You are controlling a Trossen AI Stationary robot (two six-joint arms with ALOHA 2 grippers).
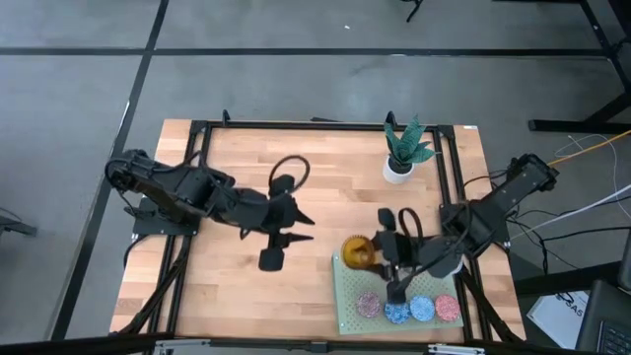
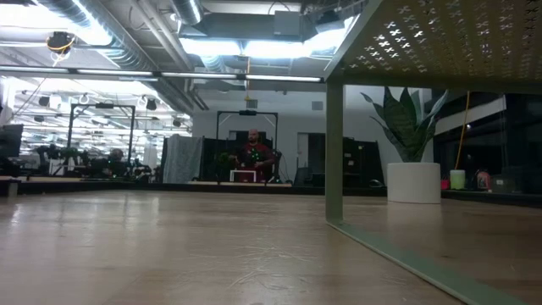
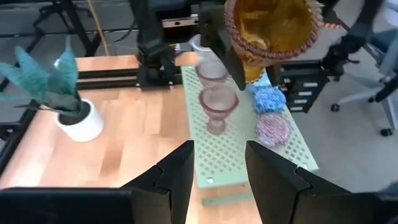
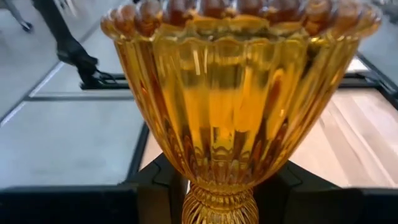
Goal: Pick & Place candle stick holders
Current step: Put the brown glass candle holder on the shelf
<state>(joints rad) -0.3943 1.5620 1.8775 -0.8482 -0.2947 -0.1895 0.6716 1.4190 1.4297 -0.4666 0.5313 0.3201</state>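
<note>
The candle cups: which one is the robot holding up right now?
The amber cup, the only yellow-orange one. The right gripper is shut on its stem, above the green mat. The pink and blue cups sit in a row on the mat.

A: How is the right arm placed?
B: It is reached in from the desk's right edge, its claw (image 1: 391,258) clamped on something.
A: And the left?
B: Its claw (image 1: 296,226) is held over mid-desk, fingers (image 3: 173,174) parted, nothing gripped.
</note>
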